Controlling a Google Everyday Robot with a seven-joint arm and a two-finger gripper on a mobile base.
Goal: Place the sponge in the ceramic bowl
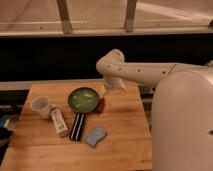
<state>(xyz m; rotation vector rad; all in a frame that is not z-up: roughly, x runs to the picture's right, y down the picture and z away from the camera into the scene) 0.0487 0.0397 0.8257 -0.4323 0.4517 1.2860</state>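
Note:
A blue-grey sponge (95, 136) lies flat on the wooden table (125, 130), near its front middle. The green ceramic bowl (83, 99) sits further back, left of centre, with nothing showing inside it. My gripper (108, 91) hangs from the white arm (145, 71) just right of the bowl's rim, above the table's back edge. It is well behind the sponge and holds nothing that I can see.
A white cup (41, 106) stands left of the bowl, with a small bottle (59, 123) lying in front of it. A black oblong item (77, 126) lies beside the sponge, and a small red object (101, 104) rests against the bowl's right side. My white body (182, 125) fills the right.

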